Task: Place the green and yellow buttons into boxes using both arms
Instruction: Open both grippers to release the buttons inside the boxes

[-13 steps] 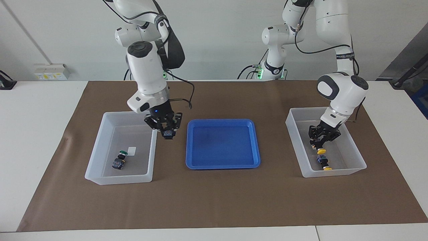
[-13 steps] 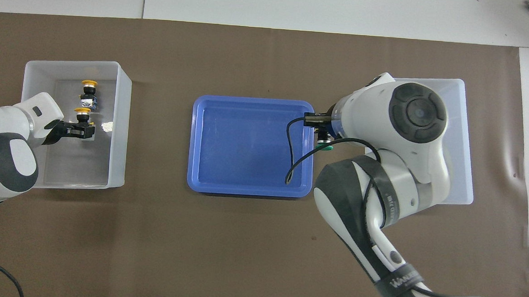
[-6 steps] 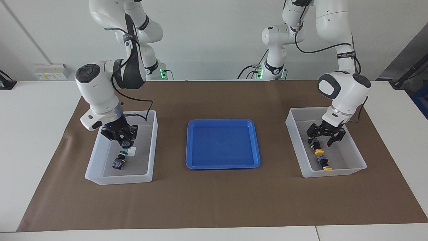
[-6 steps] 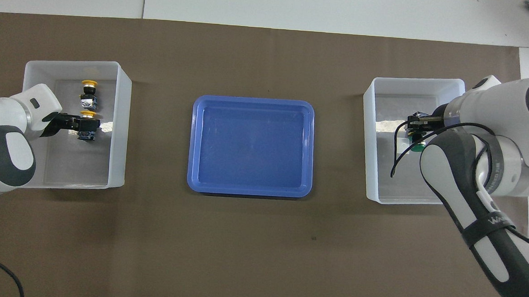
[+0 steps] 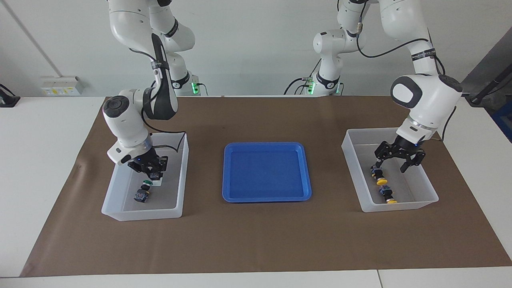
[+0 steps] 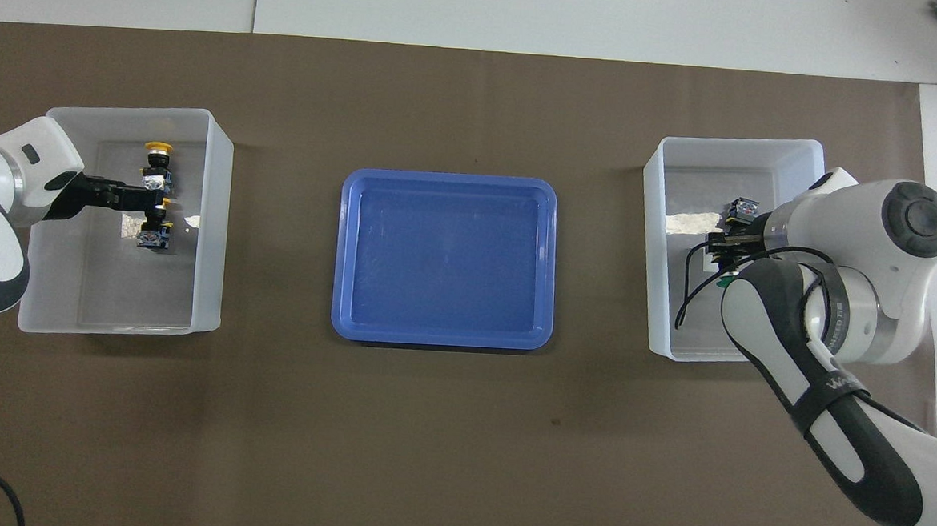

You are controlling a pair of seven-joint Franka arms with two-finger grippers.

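Two yellow buttons (image 5: 379,177) (image 5: 388,195) lie in a row in the box (image 5: 400,206) at the left arm's end. My left gripper (image 5: 394,163) hangs open just above the one nearer the robots, holding nothing. In the overhead view it (image 6: 139,196) partly covers the buttons (image 6: 155,176). In the box (image 5: 140,214) at the right arm's end lies one green button (image 5: 141,195). My right gripper (image 5: 150,170) is low inside this box, over the white label, shut on a second green button (image 5: 153,175).
A shallow blue tray (image 5: 266,172) with nothing in it lies between the two boxes on the brown mat (image 5: 256,240). The right arm's black cable (image 5: 176,140) droops over its box's rim.
The right arm carried the green button from beside the tray into its box and lowered it. The left gripper opened, let go of a yellow button and lifted off it.
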